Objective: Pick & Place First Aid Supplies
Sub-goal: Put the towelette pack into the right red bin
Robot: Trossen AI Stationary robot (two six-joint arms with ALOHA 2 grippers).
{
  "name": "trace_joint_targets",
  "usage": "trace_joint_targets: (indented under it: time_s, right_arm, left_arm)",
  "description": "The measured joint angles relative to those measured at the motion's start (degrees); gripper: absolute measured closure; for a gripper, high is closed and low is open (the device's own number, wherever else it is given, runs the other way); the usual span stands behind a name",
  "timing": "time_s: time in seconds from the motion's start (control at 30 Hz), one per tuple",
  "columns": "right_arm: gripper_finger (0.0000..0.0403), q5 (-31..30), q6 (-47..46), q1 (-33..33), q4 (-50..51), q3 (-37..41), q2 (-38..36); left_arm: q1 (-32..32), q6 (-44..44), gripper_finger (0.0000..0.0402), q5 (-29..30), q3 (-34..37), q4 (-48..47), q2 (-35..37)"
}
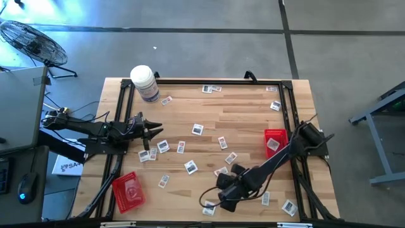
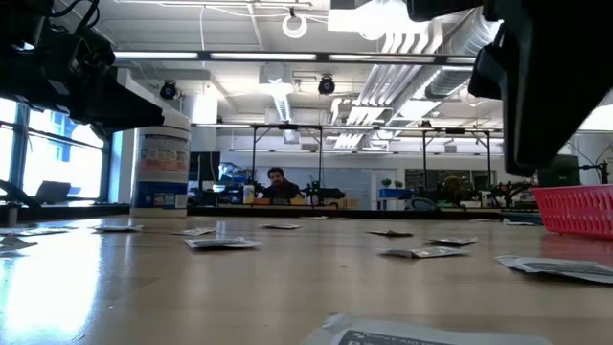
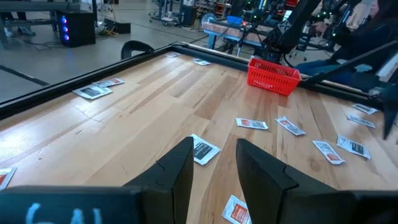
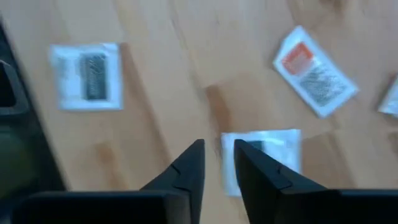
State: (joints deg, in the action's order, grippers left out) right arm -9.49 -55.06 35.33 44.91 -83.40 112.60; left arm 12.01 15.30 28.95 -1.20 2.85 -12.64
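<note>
Several small white packets, the first aid supplies, lie flat and scattered on the wooden table (image 1: 209, 107). My right gripper (image 4: 217, 155) hangs open near the table's front edge (image 1: 218, 200), pointing steeply down. Just beyond its fingertips lies a white packet with dark print (image 4: 267, 152). Another dark-printed packet (image 4: 87, 76) and an orange-printed one (image 4: 314, 71) lie farther off. My left gripper (image 3: 214, 152) waits open at the table's left side (image 1: 154, 130), close to level, with a packet (image 3: 204, 150) on the table beyond its fingers.
A large white jar (image 1: 144, 82) stands at the far left corner. One red tray (image 1: 274, 134) sits at the right with a packet in it, another (image 1: 130, 190) at the near left. A black frame (image 1: 209, 81) borders the table.
</note>
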Motion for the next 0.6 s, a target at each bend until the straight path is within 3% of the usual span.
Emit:
trace_joint_targets:
  time_s: [0.2, 0.6]
  right_arm:
    - [0.0300, -6.26, 6.45, 1.26, 0.17, -0.02, 0.00]
    - [0.0300, -6.45, 8.13, 2.38, -10.54, 9.24, 0.00]
  left_arm:
    - [0.00, -0.01, 0.0283, 0.00, 0.00, 0.00, -0.01]
    - [-0.01, 0.00, 0.0283, 0.00, 0.01, 0.01, 0.00]
